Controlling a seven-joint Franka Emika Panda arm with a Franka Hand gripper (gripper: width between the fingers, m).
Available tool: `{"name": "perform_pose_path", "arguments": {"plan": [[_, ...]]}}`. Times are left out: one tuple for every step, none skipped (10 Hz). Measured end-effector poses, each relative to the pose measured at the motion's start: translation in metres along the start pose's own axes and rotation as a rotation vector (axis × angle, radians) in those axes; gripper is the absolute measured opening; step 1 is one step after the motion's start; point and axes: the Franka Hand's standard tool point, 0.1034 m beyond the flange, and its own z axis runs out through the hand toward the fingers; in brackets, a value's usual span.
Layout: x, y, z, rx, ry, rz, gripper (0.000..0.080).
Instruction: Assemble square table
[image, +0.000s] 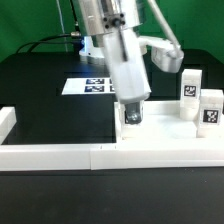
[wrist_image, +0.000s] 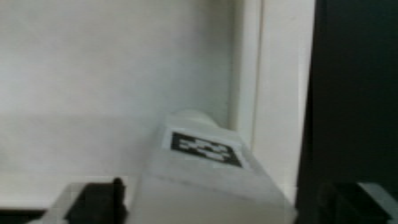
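The white plastic square tray-like tabletop (image: 150, 140) lies flat against the long white border wall, partly hidden behind the arm. One small white tagged leg (image: 132, 116) stands on it, beneath the arm; in the wrist view this leg (wrist_image: 210, 160) shows a black-and-white tag. Two further white tagged legs (image: 190, 88) (image: 210, 108) stand upright at the exterior view's right, near each other. A fourth leg cannot be made out.

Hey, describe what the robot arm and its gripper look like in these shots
The arm is white and light grey with rounded, tube-like links. Its gripper is blocky with dark fingers, seen as black tips in the wrist view. No markings are legible.
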Motion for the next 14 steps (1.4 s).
{"name": "perform_pose_path", "arguments": {"plan": [[-0.003,-0.001,-0.001,-0.007,0.005,-0.153,0.0626],[-0.002,0.0,0.0,-0.008,0.005,-0.191,0.0645],[-0.001,0.0,0.0,-0.009,0.005,-0.236,0.0645],[0.0,0.001,0.0,-0.014,0.009,-0.326,0.0648],[0.0,0.001,0.0,-0.017,0.009,-0.425,0.0649],[-0.003,0.001,0.001,-0.044,0.021,-0.641,0.0649],[-0.01,0.001,0.004,-0.066,0.019,-0.834,0.0649],[-0.01,0.001,0.004,-0.065,0.019,-0.814,0.0649],[-0.01,0.001,0.004,-0.065,0.02,-0.784,0.0519],[-0.01,0.001,0.004,-0.066,0.021,-0.771,0.0379],[-0.005,0.005,0.004,-0.072,0.025,-0.706,0.0379],[-0.003,0.007,0.005,-0.074,0.029,-0.596,0.0288],[-0.003,0.007,0.005,-0.073,0.03,-0.551,0.0288],[-0.003,0.007,0.005,-0.071,0.033,-0.483,0.0288]]}}
